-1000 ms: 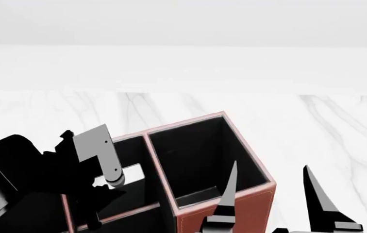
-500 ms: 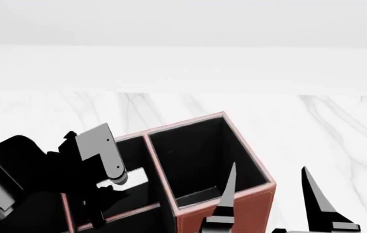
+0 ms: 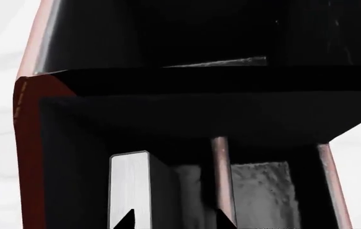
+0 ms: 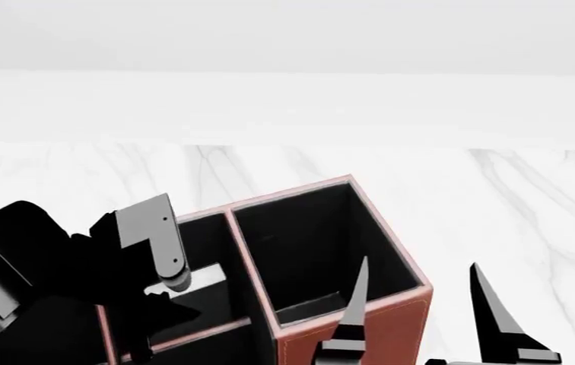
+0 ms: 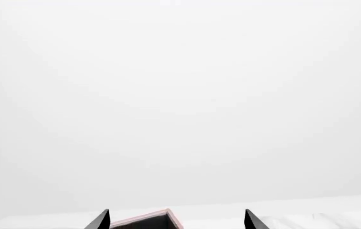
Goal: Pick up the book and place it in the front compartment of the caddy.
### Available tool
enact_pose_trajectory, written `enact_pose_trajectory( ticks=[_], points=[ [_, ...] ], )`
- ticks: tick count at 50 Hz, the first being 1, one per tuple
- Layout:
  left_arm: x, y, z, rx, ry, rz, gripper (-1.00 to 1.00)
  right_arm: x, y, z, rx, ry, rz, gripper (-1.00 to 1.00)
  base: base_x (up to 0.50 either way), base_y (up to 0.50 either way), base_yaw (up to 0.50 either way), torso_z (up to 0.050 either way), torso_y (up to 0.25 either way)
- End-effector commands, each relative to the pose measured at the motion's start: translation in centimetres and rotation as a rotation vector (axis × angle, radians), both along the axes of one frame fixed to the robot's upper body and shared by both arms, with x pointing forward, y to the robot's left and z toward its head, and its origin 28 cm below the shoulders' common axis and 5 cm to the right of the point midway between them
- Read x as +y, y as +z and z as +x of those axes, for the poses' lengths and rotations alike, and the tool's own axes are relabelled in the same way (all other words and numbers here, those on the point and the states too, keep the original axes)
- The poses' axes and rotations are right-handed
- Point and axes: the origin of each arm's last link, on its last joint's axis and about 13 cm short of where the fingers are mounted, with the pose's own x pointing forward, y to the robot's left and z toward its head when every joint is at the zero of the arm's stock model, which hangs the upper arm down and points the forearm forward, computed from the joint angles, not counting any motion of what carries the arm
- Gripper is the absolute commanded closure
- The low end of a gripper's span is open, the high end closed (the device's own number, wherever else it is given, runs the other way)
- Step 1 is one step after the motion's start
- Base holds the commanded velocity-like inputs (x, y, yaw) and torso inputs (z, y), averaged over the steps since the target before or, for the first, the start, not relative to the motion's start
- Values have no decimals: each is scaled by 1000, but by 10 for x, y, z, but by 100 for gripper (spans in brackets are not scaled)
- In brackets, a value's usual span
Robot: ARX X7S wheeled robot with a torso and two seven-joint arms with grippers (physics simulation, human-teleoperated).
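Now, book in the caddy's low front slot.
My left gripper (image 4: 160,304) is open over the book (image 3: 129,188), upright, white page edge showing, already inside the caddy (image 4: 389,334) rim; the slot floor lies straight below. My right gripper (image 4: 424,319) hangs spread and empty beside the caddy.

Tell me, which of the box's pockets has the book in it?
The lower compartment under the left gripper of the caddy: the book's white page edge shows there. The taller one beside it looks empty.
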Motion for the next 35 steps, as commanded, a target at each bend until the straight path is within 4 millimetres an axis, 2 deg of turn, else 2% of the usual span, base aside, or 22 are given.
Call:
enact_pose_trajectory(
  ticks=[1,13,17,25,26,35],
  points=[
    [-2,-26,-7,-131,142,63,-100,1,0,0,-3,3,-2,-100,17,-3,-10,0,0],
    [-2,-24,-11,-163,158,32,-100,1,-1,0,0,5,-3,-100,8,-3,-10,0,0],
    [-5,-20,-17,-145,232,-13,-100,2,0,0,-1,6,-4,-100,7,-2,-9,0,0],
    [-8,-20,-41,-136,324,-170,-100,2,0,-1,-4,9,-6,-100,1,-1,-3,0,0],
    [-8,-21,-43,-163,379,-205,-100,3,2,-1,-5,10,-6,-100,0,0,0,0,0],
    [-7,-21,-67,-301,380,-374,-100,4,2,-2,-7,16,-10,-100,0,0,0,0,0]
  ],
)
